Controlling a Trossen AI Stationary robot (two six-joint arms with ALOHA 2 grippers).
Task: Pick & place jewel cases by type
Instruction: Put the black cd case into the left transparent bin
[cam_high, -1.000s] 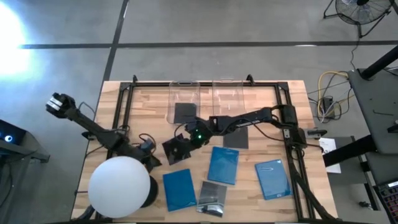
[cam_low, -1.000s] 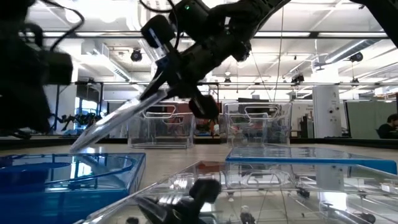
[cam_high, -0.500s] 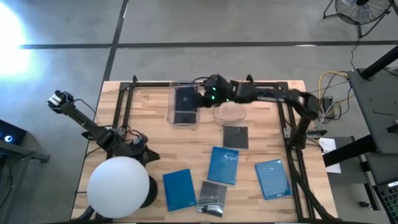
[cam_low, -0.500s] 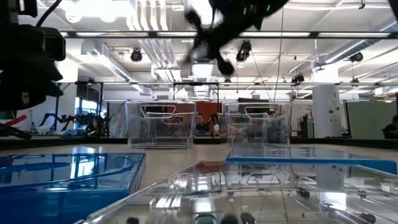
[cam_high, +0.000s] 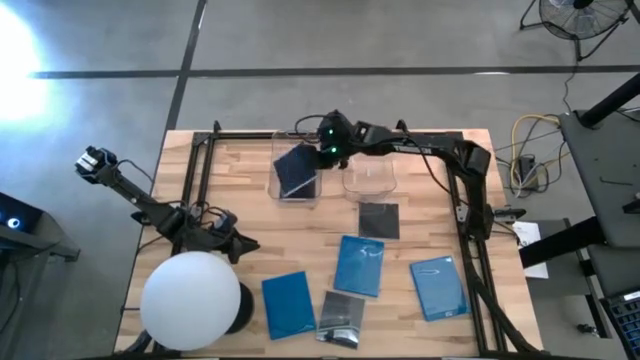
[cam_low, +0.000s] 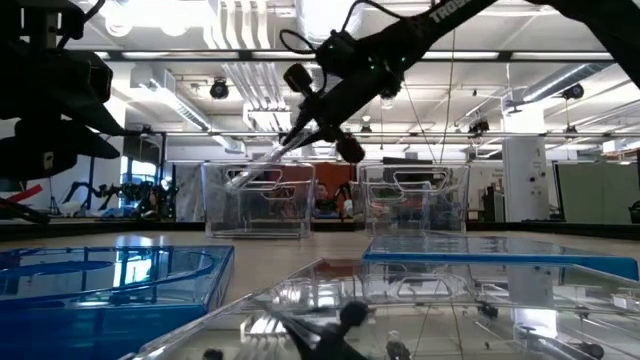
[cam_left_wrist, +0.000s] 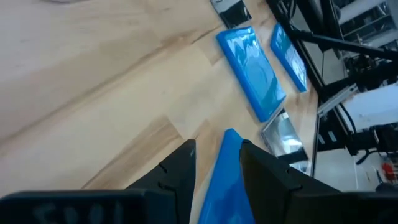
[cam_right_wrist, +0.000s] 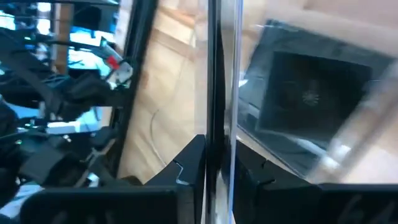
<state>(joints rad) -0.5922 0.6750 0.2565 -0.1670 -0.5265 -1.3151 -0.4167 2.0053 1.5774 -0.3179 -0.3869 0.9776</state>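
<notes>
While the left gripper (cam_high: 243, 245) waits at nine o'clock beside the white sphere (cam_high: 192, 301), fingers slightly parted and holding nothing, the right gripper (cam_high: 318, 150) hangs at twelve o'clock over the left clear bin (cam_high: 296, 195), pinching a tilted dark jewel case (cam_high: 296, 170); another dark case (cam_right_wrist: 298, 99) lies inside.
</notes>
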